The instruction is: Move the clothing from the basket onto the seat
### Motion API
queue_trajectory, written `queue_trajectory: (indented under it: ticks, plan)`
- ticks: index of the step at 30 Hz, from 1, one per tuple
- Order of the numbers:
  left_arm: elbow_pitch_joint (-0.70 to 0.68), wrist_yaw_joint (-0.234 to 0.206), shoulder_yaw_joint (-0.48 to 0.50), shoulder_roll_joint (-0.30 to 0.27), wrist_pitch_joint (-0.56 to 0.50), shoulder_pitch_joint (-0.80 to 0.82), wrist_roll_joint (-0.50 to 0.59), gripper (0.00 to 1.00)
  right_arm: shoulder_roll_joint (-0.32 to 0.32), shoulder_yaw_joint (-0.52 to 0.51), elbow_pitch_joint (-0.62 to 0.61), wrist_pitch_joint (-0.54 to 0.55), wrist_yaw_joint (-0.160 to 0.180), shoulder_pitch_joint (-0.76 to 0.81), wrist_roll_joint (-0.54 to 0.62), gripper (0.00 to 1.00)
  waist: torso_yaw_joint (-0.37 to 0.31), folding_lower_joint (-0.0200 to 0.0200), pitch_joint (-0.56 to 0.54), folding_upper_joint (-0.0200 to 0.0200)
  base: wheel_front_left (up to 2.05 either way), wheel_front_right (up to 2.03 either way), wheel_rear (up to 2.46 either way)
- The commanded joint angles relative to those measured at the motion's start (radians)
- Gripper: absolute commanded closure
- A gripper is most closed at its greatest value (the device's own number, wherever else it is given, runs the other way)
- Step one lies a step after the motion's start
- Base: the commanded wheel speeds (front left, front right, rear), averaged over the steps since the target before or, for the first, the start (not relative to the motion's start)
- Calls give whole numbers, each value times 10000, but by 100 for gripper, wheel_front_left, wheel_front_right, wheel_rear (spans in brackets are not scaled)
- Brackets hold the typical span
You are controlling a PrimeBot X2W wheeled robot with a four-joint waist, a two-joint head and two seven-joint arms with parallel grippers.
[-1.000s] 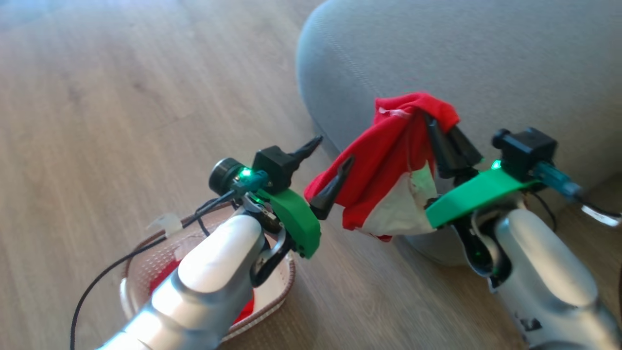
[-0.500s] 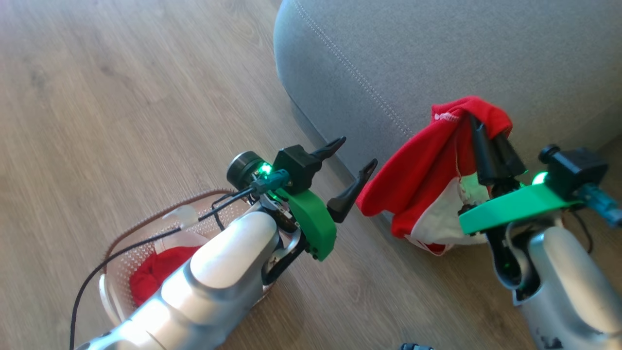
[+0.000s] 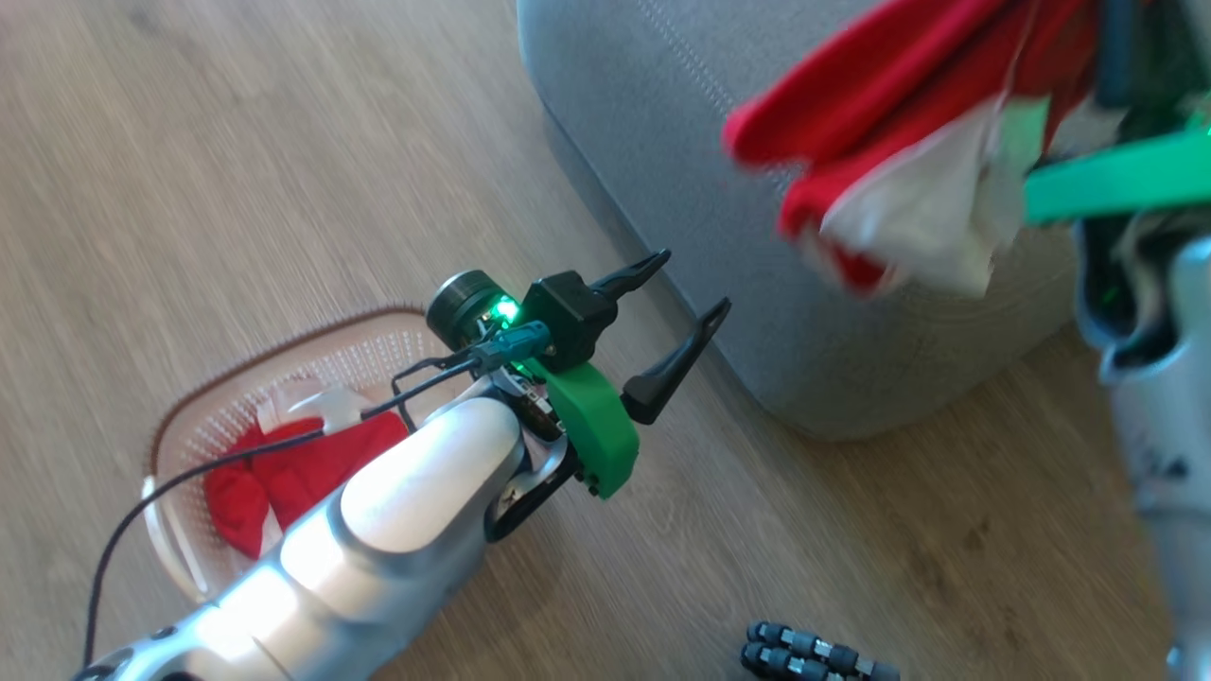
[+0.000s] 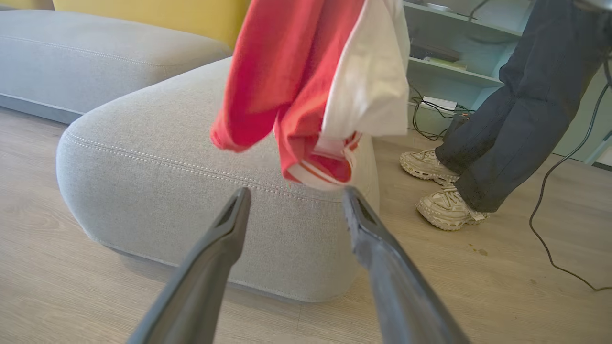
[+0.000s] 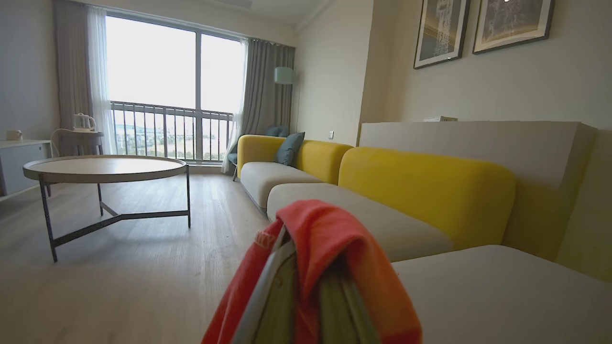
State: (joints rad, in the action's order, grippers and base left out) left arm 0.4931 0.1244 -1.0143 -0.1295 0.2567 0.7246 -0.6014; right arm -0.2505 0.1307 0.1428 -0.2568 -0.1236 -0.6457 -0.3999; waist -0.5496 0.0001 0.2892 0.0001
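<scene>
R gripper (image 5: 308, 286) is clamped on a red-and-white garment (image 3: 851, 104), hanging in air by the grey seat (image 3: 643, 142), not yet laid down. L gripper (image 3: 693, 282) is wide open, empty. More red clothing (image 3: 284, 473) lies in the basket (image 3: 284, 337), approx. half done.

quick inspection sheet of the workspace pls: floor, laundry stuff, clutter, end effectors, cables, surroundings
surface: wood-look floor; the basket stands on it near the seat
job's things: red-and-white garment hangs in the air by the seat, not yet laid on it; more red clothing lies in the basket
clutter: small dark ribbed object on the floor, cannot tell what
end effectors: left end effector open, holding nothing; right end effector shut on the garment
cables: black cable along the left arm; dark cable trailing on the floor
surroundings: person's legs, shelf unit, round table, yellow-backed sofa
</scene>
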Motion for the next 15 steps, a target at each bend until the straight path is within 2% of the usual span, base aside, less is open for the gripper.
queue_trajectory:
  ticks: [1, 15]
  plan:
    - [-333, 63, 254, -153, 51, 554, -29, 0, -222, -38, -207, -49, -71, -333, 65, 100, 21, -1, 256, -1, 0, 0, 0]
    - [-813, 63, -398, -253, 51, 1554, 99, 0, -2430, -2027, 2379, -49, -71, -4029, 1185, 100, 1255, -1, 1833, -1, 0, 0, 0]
